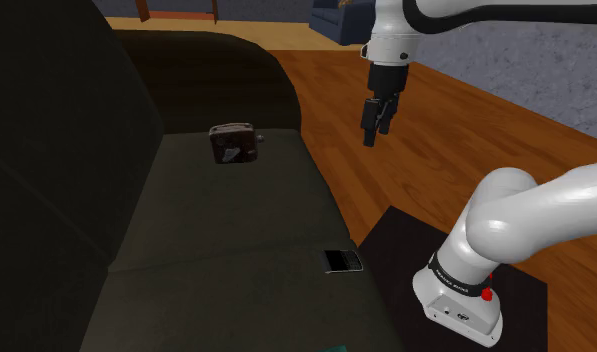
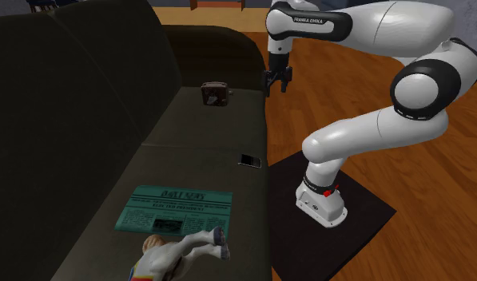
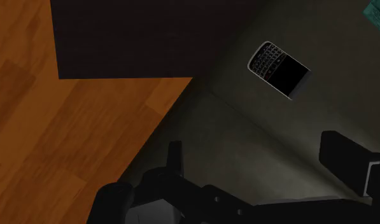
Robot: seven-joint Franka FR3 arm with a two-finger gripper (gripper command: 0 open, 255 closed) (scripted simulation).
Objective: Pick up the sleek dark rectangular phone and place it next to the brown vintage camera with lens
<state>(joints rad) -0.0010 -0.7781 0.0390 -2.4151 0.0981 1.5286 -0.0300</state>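
Beneath the claw (image 1: 371, 135) you have the front edge of the dark sofa (image 1: 216, 220), where its seat meets the wooden floor (image 1: 416, 150). The claw hangs in the air well above both, pointing down. Its two black fingers stand apart in the wrist view with nothing between them, so count it as released. The phone (image 3: 279, 69) lies flat on the seat cushion, well apart from the claw and far below it, close to the seat's front edge on the stand's side of the claw. It lies face up, showing a keypad, a dark screen and a pale rim. The brown camera (image 1: 233, 143) sits on the same seat, lower than the claw and further in over the sofa, near the armrest end and farther from the claw than the phone is. Phone and camera are well apart from each other. Beyond the phone from the claw, a green newspaper (image 2: 176, 207) lies flat on the cushion, and past that a toy horse (image 2: 176, 251) lies on its side. The arm's stand rests on a black mat (image 2: 356, 211) on the floor.
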